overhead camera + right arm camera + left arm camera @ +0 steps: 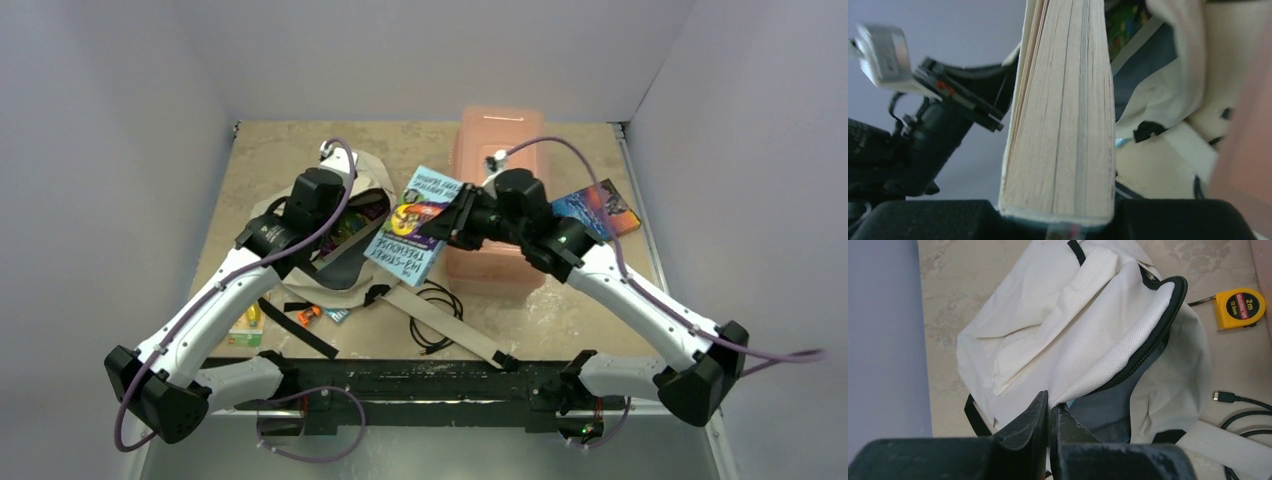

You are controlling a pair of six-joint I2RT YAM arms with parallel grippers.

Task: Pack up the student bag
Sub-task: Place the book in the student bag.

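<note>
A beige stone-patterned table (560, 320) fills the middle of the top view, walled in grey on three sides. At its upper centre right stands a translucent pink box (490, 135) with its lid on.

The student bag (372, 172) lies left of centre, just beside that box. It is a cream fabric bag with its mouth gaping, dark lining and colourful contents showing inside. A long beige strap (450, 325) trails from it toward the lower right of the frame. In the left wrist view the bag (1048, 325) spreads across the middle, its black zipper edge curving along the upper right.

The left gripper (1049, 412) sits at the lower centre of that view. Its jaws are drawn together on the pale mesh rim of the bag's opening, pinching the fabric.

A teal paperback book (410, 240) hangs between bag and box, tilted with its lower edge over the bag's side. The right gripper (445, 222) clamps it at its right end. In the right wrist view the book's page edge (1063, 115) rises straight up from between the fingers.

Right of the box lies a flat blue-and-orange item (598, 208), possibly a second book, though the cover is too small to read.

A black cable (435, 310) loops below the teal book. A yellow tape measure (1243, 307) rests on the table at the upper right of the left wrist view, close beside the bag.
</note>
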